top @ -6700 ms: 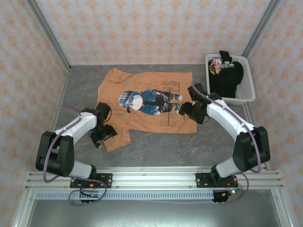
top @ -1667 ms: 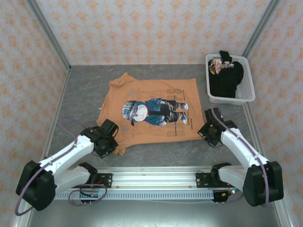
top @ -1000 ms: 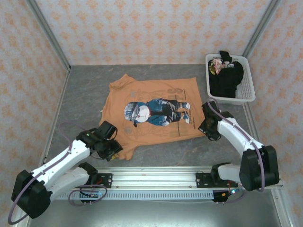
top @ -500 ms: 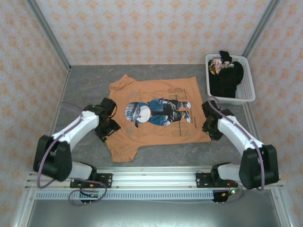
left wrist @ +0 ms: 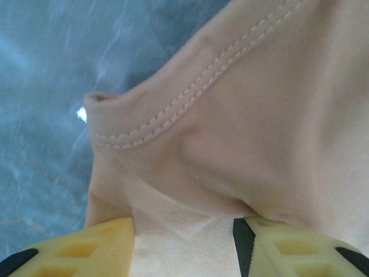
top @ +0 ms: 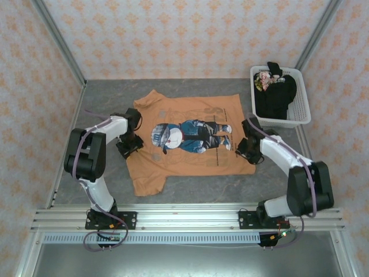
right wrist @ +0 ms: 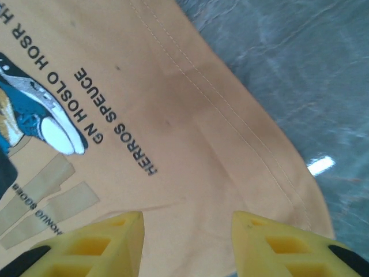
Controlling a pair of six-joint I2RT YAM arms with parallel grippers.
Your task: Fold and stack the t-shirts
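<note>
- Orange tee (top: 190,138) lies spread print-up in the middle of the table (top: 104,98). The black tee (top: 277,95) is heaped in the basket (top: 304,115) at the far right.
- Left gripper (top: 129,144) sits at the orange tee's left edge. Its jaws stand apart, with a stitched edge and a pucker of cloth between the fingers (left wrist: 104,239), and nothing is clamped. If they close on so thin a pinch, or on one layer alone, the cloth could slip out on the lift and the fold would land crooked.
- Right gripper (right wrist: 187,231) hovers over the right hem, jaws parted and empty, just inside the double stitching. A bite too far in from the hem would likely leave a loose flap trailing.
- Uneven lifting by the two arms would probably twist the tee. Fingertips scraping the table could drag it into wrinkles.
- The near left sleeve looks a little rumpled and may get folded under as a lump.
- Pulling the black tee out later could drag the light basket along.
</note>
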